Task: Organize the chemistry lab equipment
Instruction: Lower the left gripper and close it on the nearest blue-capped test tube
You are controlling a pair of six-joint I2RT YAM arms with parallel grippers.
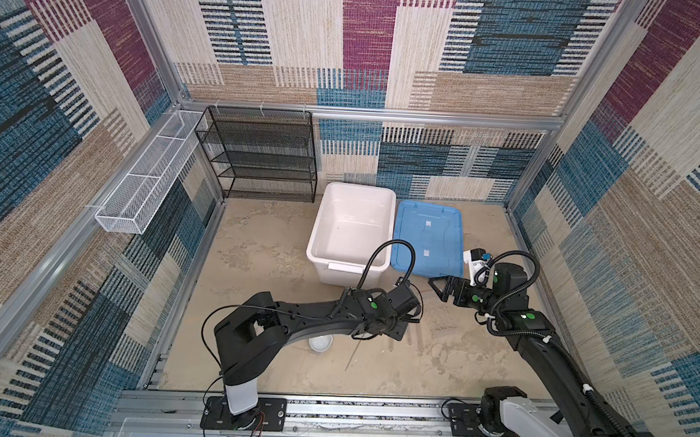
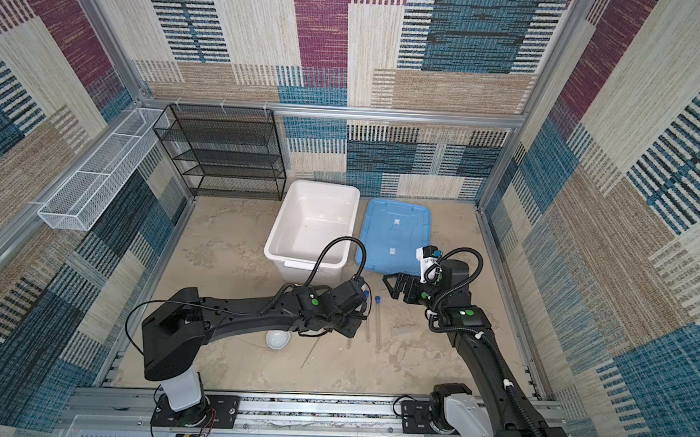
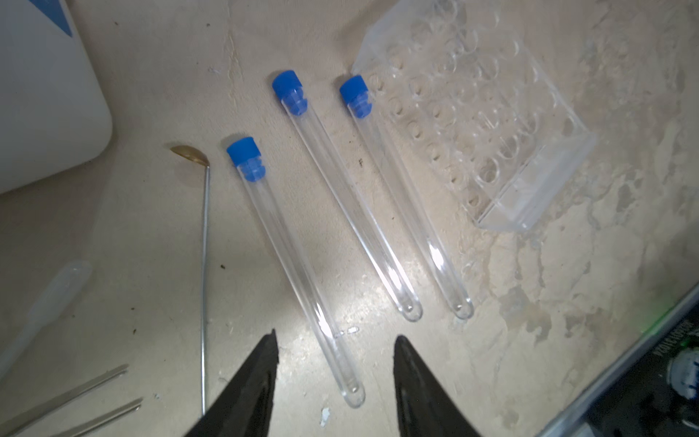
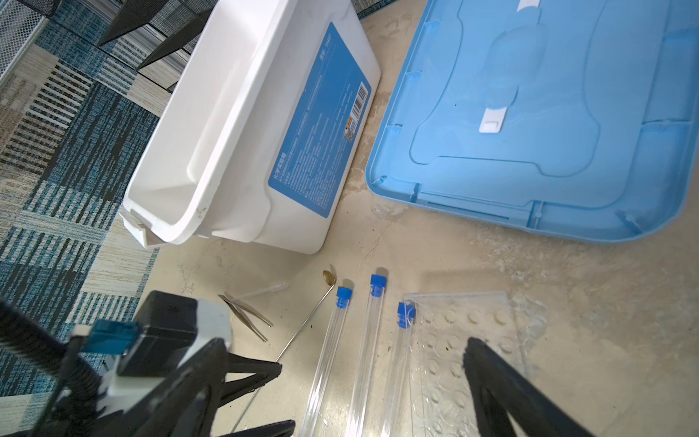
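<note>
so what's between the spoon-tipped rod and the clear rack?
Three blue-capped tubes lying side by side between rod and rack; clearest in the left wrist view.

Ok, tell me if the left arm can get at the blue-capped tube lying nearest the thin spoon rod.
Probably yes. The left tool hangs open over the rounded end of that tube, one finger on each side, with nothing else between them. The spoon rod lies apart beside it.

Three tubes (image 3: 299, 275); one each: rack (image 3: 491, 125), rod (image 3: 204, 283), dropper (image 3: 49, 302), tweezers (image 4: 236, 306), dish (image 1: 320, 344)
</note>
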